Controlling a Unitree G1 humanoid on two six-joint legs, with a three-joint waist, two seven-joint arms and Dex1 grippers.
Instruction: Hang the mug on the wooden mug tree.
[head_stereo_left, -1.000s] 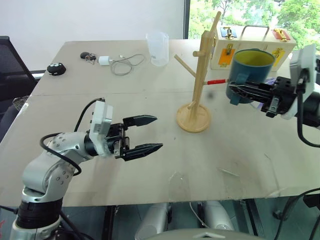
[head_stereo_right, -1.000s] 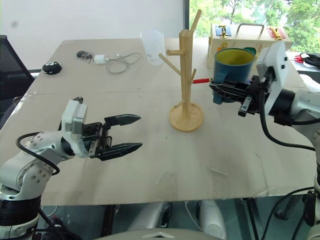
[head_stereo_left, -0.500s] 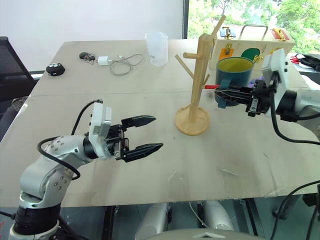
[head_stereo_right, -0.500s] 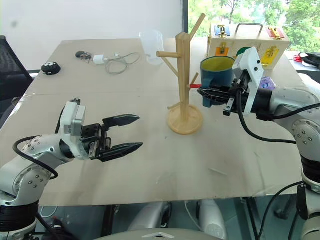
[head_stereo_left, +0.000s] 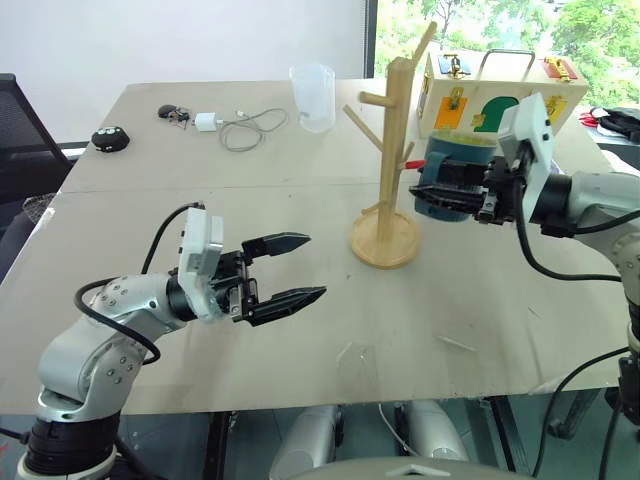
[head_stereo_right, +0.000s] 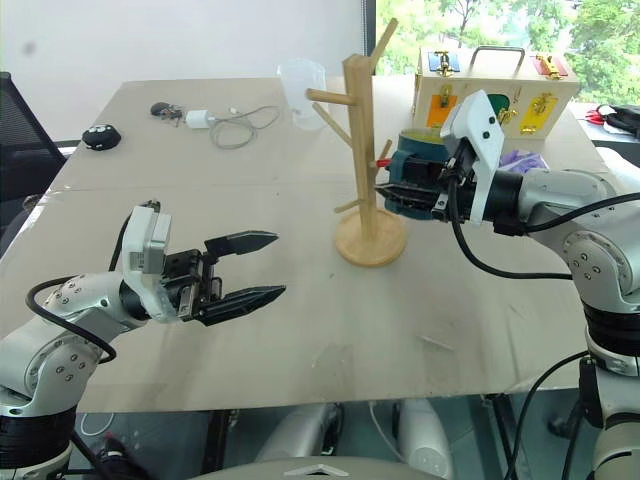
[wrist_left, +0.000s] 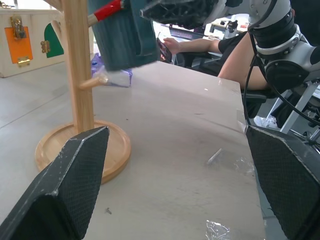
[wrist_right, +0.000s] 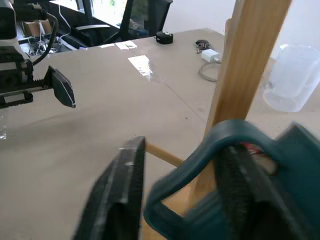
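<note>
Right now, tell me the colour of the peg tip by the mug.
Red, on the wooden mug tree peg beside the mug; clearest in the left wrist view.

We see bare tabletop (head_stereo_left: 480, 300) along the near edge. The wooden mug tree (head_stereo_left: 392, 160) stands mid-table; the wooden box (head_stereo_left: 480, 95), measuring cup (head_stereo_left: 314, 96) and cable (head_stereo_left: 245, 128) crowd the far edge.

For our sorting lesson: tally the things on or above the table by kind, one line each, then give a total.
Mug: 1
Wooden mug tree: 1
Clear measuring cup: 1
Wooden box with coloured panels: 1
White charger with cable: 1
Bunch of keys: 1
Small black object: 1
Purple packet: 1
Total: 8
</note>
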